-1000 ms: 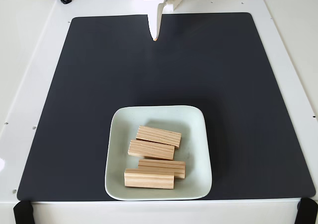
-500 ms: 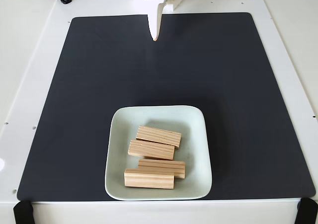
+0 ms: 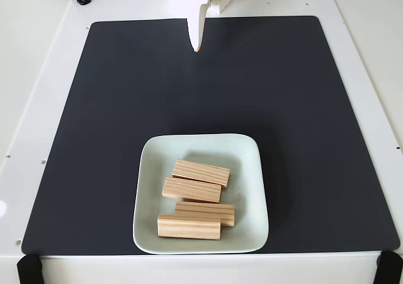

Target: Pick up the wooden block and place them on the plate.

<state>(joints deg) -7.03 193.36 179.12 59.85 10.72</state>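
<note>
Four blocks lie on the plate [image 3: 250,170], which sits low in the frame, just left of centre, on a dark mat [image 3: 126,107]. The top block [image 3: 201,172] lies slightly tilted, its right end lower. The second block [image 3: 191,189] sits just beneath it, touching along its long edge and shifted a little to the left. The third block [image 3: 205,212] lies below that, nearly level and shifted right. The fourth block [image 3: 189,227] is lowest, near the plate's bottom rim, its long side against the third. All four run roughly left to right across the plate, grain stripes lengthwise.

The mat covers most of a white table [image 3: 38,107], with white margins at left, right and top. Black clamps show at the lower left corner [image 3: 29,269] and lower right corner [image 3: 389,268] of the frame.

The gripper [image 3: 197,45] is at the top centre of the frame, well apart from the plate, its white fingers pointing down toward the mat's upper edge. The fingers look pressed together into one narrow taper with no gap seen between them, and they hold nothing.
</note>
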